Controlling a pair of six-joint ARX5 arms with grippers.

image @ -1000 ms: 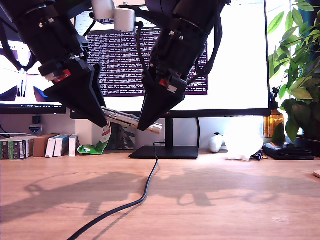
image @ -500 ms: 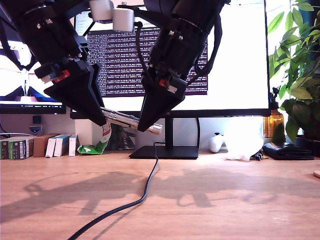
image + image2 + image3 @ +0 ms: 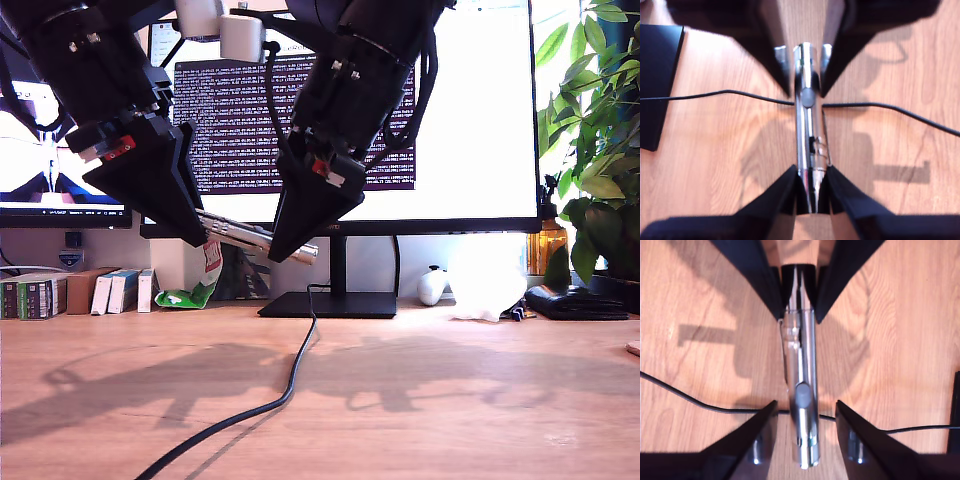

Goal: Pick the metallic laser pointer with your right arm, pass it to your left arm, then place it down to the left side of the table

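Only my first tool [image 3: 811,172] clamps the laser pointer [image 3: 240,236]; my second tool [image 3: 805,407] stands unclenched around it, so releasing now would drop it onto the table [image 3: 470,400].

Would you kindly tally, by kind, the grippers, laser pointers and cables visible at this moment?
grippers: 2 (my first gripper, my second gripper)
metallic laser pointer: 1
black cable: 1
Total: 4
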